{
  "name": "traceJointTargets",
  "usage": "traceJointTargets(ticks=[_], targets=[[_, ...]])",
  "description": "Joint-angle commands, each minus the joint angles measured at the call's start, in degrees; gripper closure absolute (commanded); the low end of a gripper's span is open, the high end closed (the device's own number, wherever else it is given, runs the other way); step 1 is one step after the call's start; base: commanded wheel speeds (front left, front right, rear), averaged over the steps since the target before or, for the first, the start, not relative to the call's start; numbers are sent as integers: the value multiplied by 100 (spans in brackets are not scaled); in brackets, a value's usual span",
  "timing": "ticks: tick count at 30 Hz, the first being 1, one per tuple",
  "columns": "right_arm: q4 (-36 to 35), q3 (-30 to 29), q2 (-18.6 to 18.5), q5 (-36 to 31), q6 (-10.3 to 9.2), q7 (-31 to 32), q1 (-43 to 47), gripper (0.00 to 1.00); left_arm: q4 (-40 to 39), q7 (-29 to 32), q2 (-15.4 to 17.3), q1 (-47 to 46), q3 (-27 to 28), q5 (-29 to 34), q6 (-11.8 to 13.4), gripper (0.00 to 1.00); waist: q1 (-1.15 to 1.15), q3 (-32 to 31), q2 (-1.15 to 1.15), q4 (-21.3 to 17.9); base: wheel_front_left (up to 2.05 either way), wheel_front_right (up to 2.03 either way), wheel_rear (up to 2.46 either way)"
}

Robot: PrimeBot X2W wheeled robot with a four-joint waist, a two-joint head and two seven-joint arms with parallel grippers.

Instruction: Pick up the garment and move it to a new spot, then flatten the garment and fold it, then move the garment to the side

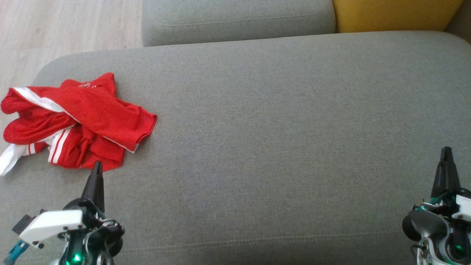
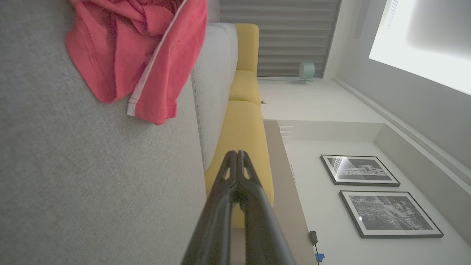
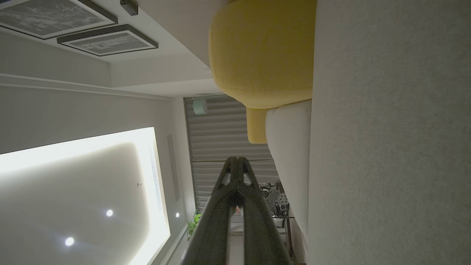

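While the left gripper (image 1: 97, 167) and right gripper (image 1: 446, 151) are being held shut and empty, the crumpled garment (image 1: 73, 121) is being shown at nine o'clock by the cushion (image 1: 276, 129) edge, where it is judged at risk of being nudged off.

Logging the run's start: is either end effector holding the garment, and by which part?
Nothing is held: the left end effector and right end effector are shut and empty; the garment lies free.
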Motion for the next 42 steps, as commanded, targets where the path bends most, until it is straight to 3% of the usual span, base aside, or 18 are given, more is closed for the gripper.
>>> traceJointTargets(ticks=[1,26,27,42], targets=[[-194,124,-16,-41,28,46,-150,100,-170,42,52,-313,197,65,-41,100,0,0,0,0,0,0,0],[-194,124,-16,-41,28,46,-150,100,-170,42,52,-313,197,65,-41,100,0,0,0,0,0,0,0],[0,0,0,0,0,0,0,0,0,0,0,0,0,0,0,0,0,0,0,0,0,0,0],[196,61,5,-236,-10,-202,28,0,158,-200,-27,91,-30,112,0,0,0,8,0,-2,0,0,0]])
